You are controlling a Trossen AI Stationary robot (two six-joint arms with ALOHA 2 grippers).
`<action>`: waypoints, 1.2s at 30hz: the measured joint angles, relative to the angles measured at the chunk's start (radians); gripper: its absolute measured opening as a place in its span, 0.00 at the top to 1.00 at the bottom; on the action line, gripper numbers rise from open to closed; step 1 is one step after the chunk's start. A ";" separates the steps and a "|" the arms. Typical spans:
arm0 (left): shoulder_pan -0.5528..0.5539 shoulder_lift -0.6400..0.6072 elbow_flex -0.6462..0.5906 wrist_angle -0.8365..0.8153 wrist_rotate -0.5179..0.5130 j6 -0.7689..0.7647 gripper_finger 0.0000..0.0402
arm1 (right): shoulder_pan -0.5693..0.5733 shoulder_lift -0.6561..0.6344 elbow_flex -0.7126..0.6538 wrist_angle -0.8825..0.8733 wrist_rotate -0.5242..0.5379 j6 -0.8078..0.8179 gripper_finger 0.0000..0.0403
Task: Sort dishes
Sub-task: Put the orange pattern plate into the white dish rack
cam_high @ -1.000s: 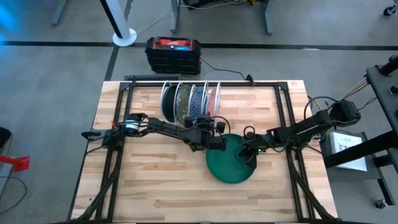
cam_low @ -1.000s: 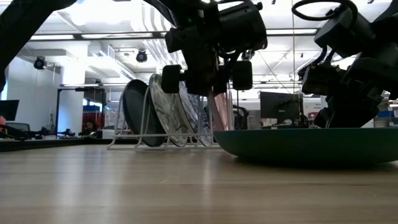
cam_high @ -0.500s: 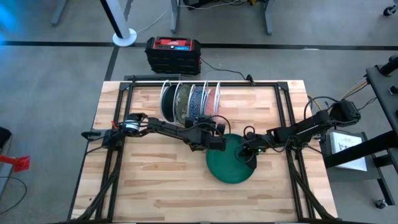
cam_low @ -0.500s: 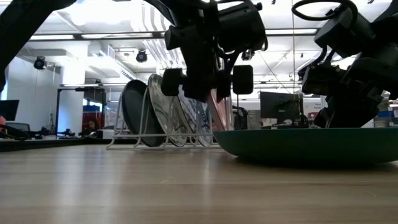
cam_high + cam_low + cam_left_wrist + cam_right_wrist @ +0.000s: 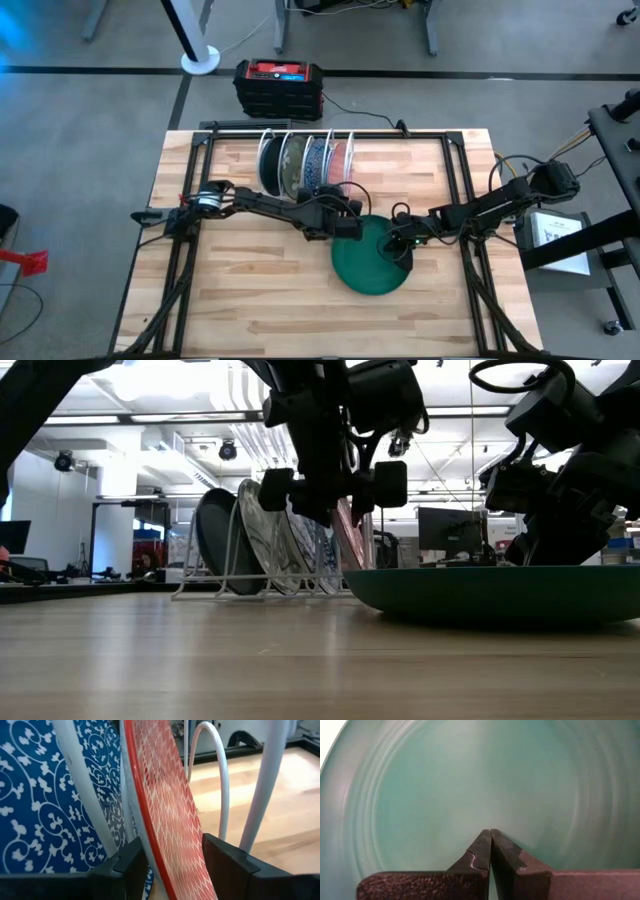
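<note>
Several plates stand on edge in the white wire rack at the table's far side: a dark one, an olive one, a blue-and-white one and a red-and-white one. My left gripper is open at the rack's near side, one finger on each side of the red-and-white plate's near rim. A plain green plate lies flat on the table near the middle. My right gripper is shut and points down into the green plate's hollow. My left gripper's fingers stand close on either side of the red-and-white plate's rim, coming level from the table's near side; I cannot tell whether they touch it. The plate stands on edge in the rack. My right gripper's shut tips hang just above the green plate's inside; I cannot tell whether they touch it.
A red-and-black box stands on the floor beyond the table's far edge. Bare wood lies to the left of the green plate and along the near edge. The rack's white wire loops rise right beside the red-and-white plate.
My left gripper has stayed at the rack, rolled a little about its own axis, and its fingers have drawn apart around the red-and-white plate's rim. The plate stays upright in the rack.
</note>
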 joint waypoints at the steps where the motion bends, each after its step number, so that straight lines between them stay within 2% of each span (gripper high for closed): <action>1: 0.000 -0.003 0.000 0.000 0.010 0.010 0.56 | 0.000 0.000 0.000 0.000 0.000 0.000 1.00; 11: -0.002 -0.013 0.000 -0.005 0.086 0.055 0.57 | 0.000 0.000 0.000 0.000 0.000 0.000 1.00; 21: -0.002 -0.019 0.001 -0.009 0.104 0.059 0.57 | 0.000 0.000 0.000 -0.001 0.000 0.000 1.00; 29: 0.004 -0.024 0.001 -0.048 0.262 0.076 0.57 | 0.000 0.000 0.000 -0.001 0.000 0.000 1.00; 36: 0.002 -0.029 0.001 -0.049 0.270 0.076 0.57 | 0.000 0.000 0.000 -0.001 -0.001 0.000 1.00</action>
